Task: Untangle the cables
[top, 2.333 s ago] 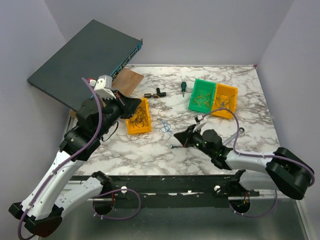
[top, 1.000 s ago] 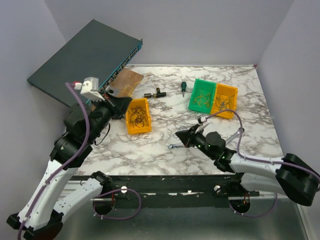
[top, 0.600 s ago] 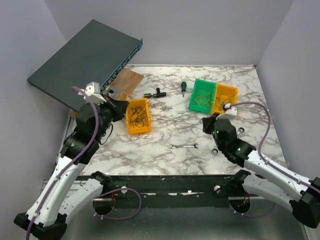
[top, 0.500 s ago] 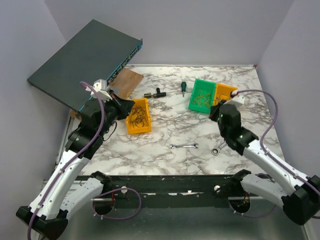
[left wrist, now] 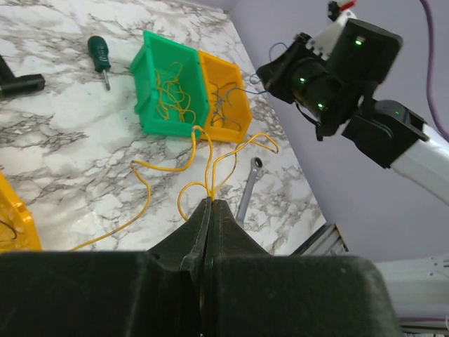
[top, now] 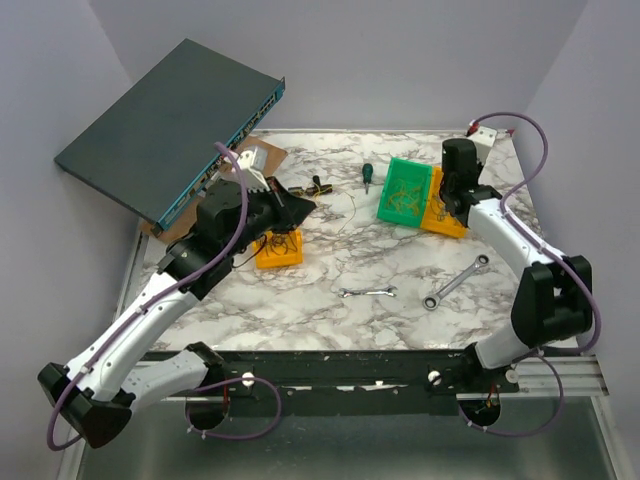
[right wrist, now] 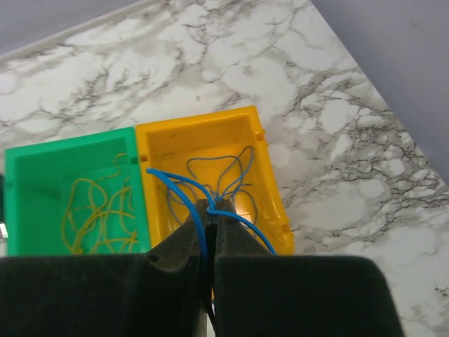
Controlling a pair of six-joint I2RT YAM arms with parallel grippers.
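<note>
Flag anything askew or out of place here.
The dark flat box sits skewed, sticking out past the table's far-left corner. A small wrench and a longer wrench lie loose on the marble. Nothing looks spilled or broken.

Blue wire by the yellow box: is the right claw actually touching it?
Touching. The right wrist view shows the blue wire pinched between the closed fingers of the right gripper.

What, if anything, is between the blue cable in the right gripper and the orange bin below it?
Nothing visible does. The right gripper is shut on the blue cable and hangs over the open orange bin. The bin's mouth is uncovered in the right wrist view.
</note>
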